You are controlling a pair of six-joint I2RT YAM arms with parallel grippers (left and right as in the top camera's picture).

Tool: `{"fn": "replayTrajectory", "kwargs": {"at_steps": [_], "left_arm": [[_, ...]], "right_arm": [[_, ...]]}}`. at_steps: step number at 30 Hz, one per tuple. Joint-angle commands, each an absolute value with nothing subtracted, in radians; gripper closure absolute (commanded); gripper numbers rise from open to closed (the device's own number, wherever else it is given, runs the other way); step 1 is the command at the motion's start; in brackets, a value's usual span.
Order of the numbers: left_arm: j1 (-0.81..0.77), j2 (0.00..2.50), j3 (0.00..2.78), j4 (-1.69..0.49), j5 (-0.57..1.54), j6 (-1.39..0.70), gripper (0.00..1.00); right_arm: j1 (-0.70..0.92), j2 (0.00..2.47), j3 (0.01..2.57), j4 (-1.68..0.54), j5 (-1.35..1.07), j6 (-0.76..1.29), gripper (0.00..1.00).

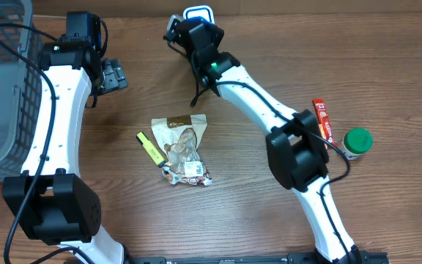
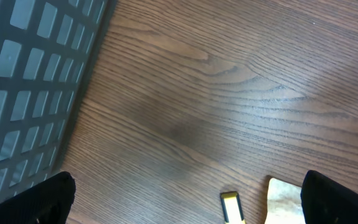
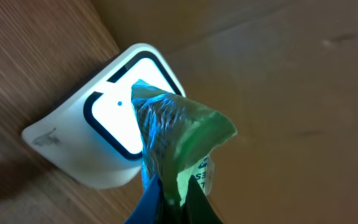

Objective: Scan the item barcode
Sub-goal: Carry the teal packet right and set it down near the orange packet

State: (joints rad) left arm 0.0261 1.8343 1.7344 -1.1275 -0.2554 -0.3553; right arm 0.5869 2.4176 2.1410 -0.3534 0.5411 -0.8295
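One scanner (image 1: 198, 12), one basket (image 1: 6, 44), one jar (image 1: 357, 141), one marker (image 1: 151, 149), one green packet (image 3: 182, 140), two other packets (image 1: 184, 147) (image 1: 322, 119)

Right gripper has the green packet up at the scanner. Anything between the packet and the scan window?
Nothing visible. The right gripper holds the green packet directly in front of the lit window of the scanner, with no other object between them.

A grey mesh basket (image 1: 9, 44) is placed at the left edge of the wooden table (image 1: 387, 59). Near the middle, a yellow marker (image 1: 150, 148) is laid just beside a brown printed pouch (image 1: 180, 136) with a shiny lower end. On the right side, a red stick packet (image 1: 321, 119) is laid near a small container with a green cap (image 1: 357, 141).
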Motion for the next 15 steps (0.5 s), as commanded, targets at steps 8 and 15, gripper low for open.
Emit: {"fn": "replayTrajectory", "kwargs": {"at_steps": [8, 15], "left_arm": [[0.019, 1.831, 1.743, -1.126, -0.265, -0.336, 0.0], [0.019, 1.831, 1.743, -1.125, -0.265, -0.336, 0.0]], "right_arm": [[0.497, 2.081, 2.16, -0.972, 0.372, -0.381, 0.94], [0.355, 2.089, 2.144, -1.466, 0.009, -0.359, 0.96]]}}
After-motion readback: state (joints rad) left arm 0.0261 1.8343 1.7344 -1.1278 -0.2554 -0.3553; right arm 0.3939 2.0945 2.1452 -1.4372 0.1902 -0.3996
